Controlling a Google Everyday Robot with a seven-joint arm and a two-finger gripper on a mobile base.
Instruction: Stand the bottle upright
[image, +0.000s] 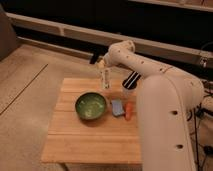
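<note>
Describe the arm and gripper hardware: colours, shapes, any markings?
The arm is glossy off-white, built of thick rounded tubular segments with smooth bulbous joints; small dark round dots run down the nearest segment. No external cables on it. The gripper, above the table's far edge, is small, pale, with dark parts.

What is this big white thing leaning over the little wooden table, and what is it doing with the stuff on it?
It is a robot arm, seen from one camera looking down past it. At its far end is the gripper, over the table's back edge, with a small whitish bottle hanging roughly upright right below it, apparently held. On the table lie a green bowl, a bluish block, an orange carrot, and a white cup holding black-striped sticks.
</note>
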